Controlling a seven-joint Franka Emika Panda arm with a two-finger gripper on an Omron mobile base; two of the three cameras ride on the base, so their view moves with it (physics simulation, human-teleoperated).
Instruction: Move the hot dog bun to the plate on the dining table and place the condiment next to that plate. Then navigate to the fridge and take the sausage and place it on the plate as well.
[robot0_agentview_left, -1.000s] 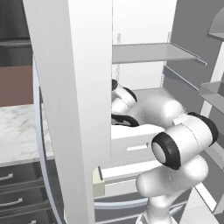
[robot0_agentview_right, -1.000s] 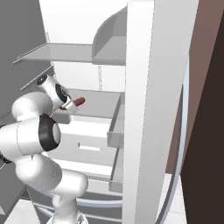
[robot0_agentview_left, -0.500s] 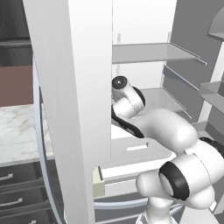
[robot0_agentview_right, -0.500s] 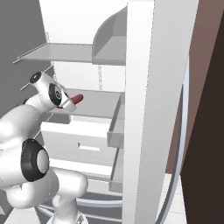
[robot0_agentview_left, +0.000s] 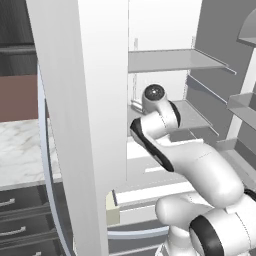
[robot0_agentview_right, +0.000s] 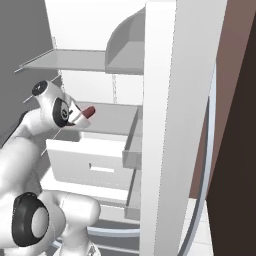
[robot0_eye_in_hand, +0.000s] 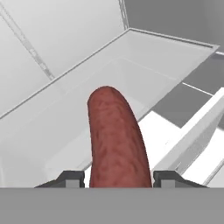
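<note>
You've got the sausage (robot0_eye_in_hand: 116, 140) pinched between the fingers (robot0_eye_in_hand: 73, 178), one each side of its near end, with the far end sticking out over the fridge (robot0_agentview_right: 165, 125) shelf (robot0_agentview_right: 107, 117). In the right base view it pokes out red beside the wrist, inside the open compartment. I'd say pull straight back out, keeping it level and clear of the shelf above and the door edge, then drive to the plate. Compared with a second ago, your arm has swung and the elbow dropped; the sausage sits slightly higher.
</note>
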